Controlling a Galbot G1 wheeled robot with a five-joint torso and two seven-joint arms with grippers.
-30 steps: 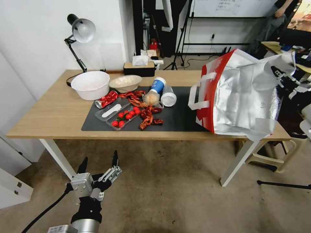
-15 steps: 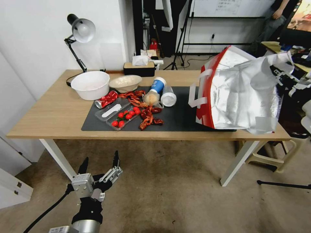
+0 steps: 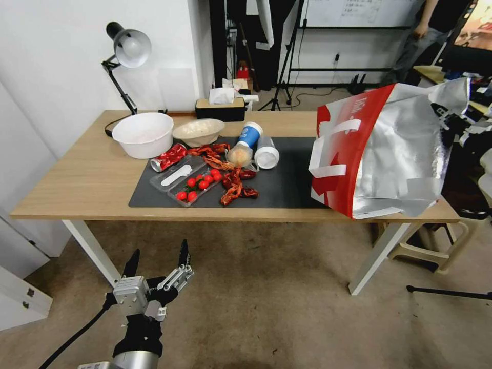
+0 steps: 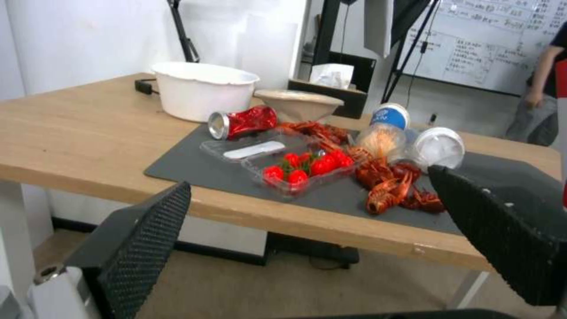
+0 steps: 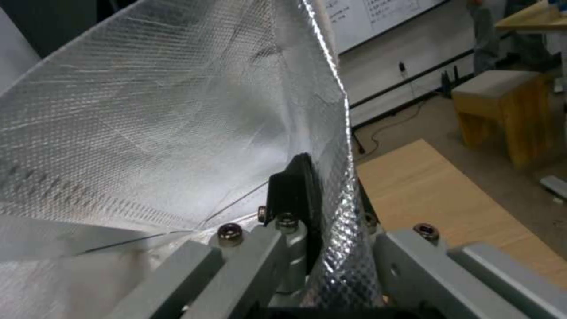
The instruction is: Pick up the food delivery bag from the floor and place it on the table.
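Note:
The food delivery bag (image 3: 394,148), white with red side panels and silver foil lining, stands tilted on the right end of the table (image 3: 87,179), its base on the dark mat and the front edge. My right gripper (image 5: 331,208) is shut on the bag's foil top edge (image 5: 148,133), at the bag's upper right in the head view. My left gripper (image 3: 156,261) hangs open and empty at about table height, in front of the table's left leg. Its spread fingers (image 4: 148,239) frame the table's front edge.
On the mat (image 3: 287,184) lie a tray of tomatoes (image 3: 197,185), crayfish (image 3: 233,184), a red can (image 3: 168,157) and cups (image 3: 249,137). Two bowls (image 3: 143,134), a lamp (image 3: 128,48) and a tissue box (image 3: 220,107) sit behind. A stool (image 3: 430,246) stands under the table's right end.
The bag has swung so its red side faces me more, and it has settled lower toward the table's front right edge. The left arm has stayed still.

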